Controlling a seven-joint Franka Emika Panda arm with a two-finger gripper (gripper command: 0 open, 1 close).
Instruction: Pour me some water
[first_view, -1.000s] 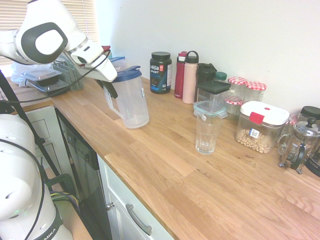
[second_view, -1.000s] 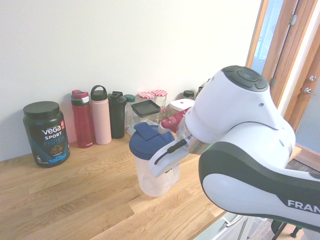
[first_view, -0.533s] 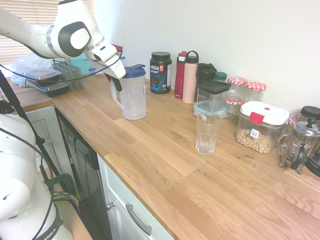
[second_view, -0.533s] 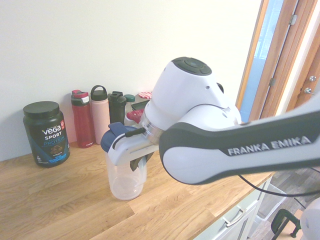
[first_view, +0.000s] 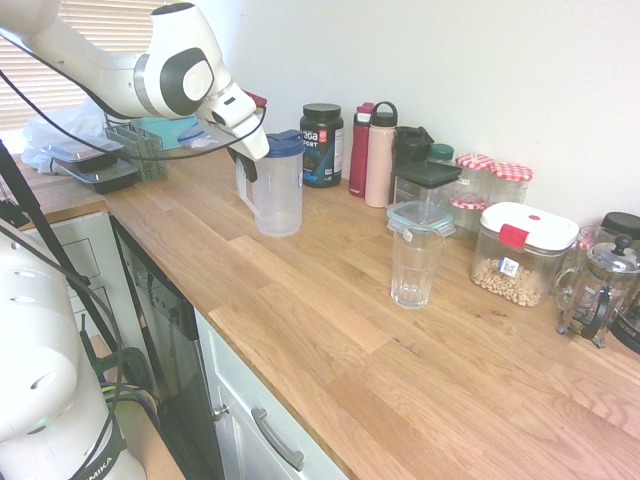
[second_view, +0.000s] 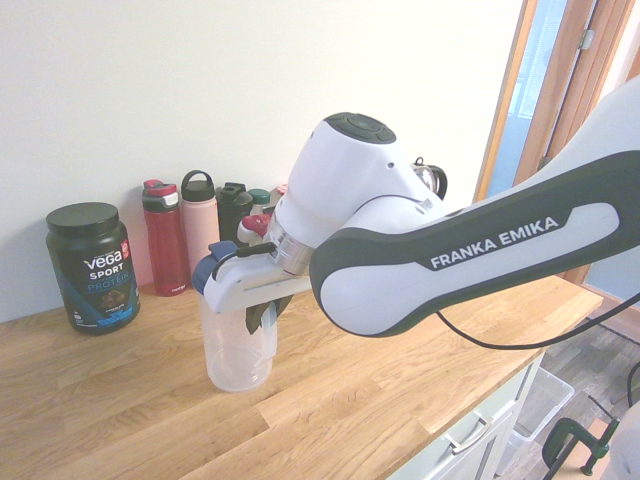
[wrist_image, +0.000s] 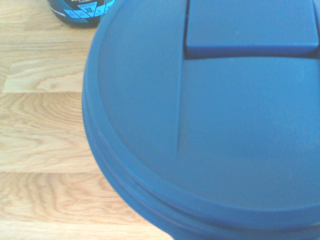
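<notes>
Pitcher (first_view: 275, 185), clear with a blue lid (wrist_image: 210, 115), stood upright on the wooden counter (first_view: 330, 330), base apparently resting on it; it looked empty or nearly so, water level not readable. Gripper (first_view: 243, 160) at the handle side, about 9 o'clock of the pitcher in the first exterior view, fingers pinched tight on the handle. Drinking glass (first_view: 416, 265) sat well apart at roughly 4 o'clock. Protein tub (first_view: 321, 144) just behind the pitcher at 1 o'clock; red bottle (first_view: 360, 150) and pink bottle (first_view: 379, 155) further along at 2 o'clock.

Risks, as judged: a swing toward the wall could clip the tub or topple the bottles. A one-sided handle grip might let the pitcher twist. If the lid's spout flap was shut, tipping would yield nothing, or a sudden gush missing the narrow glass.
</notes>
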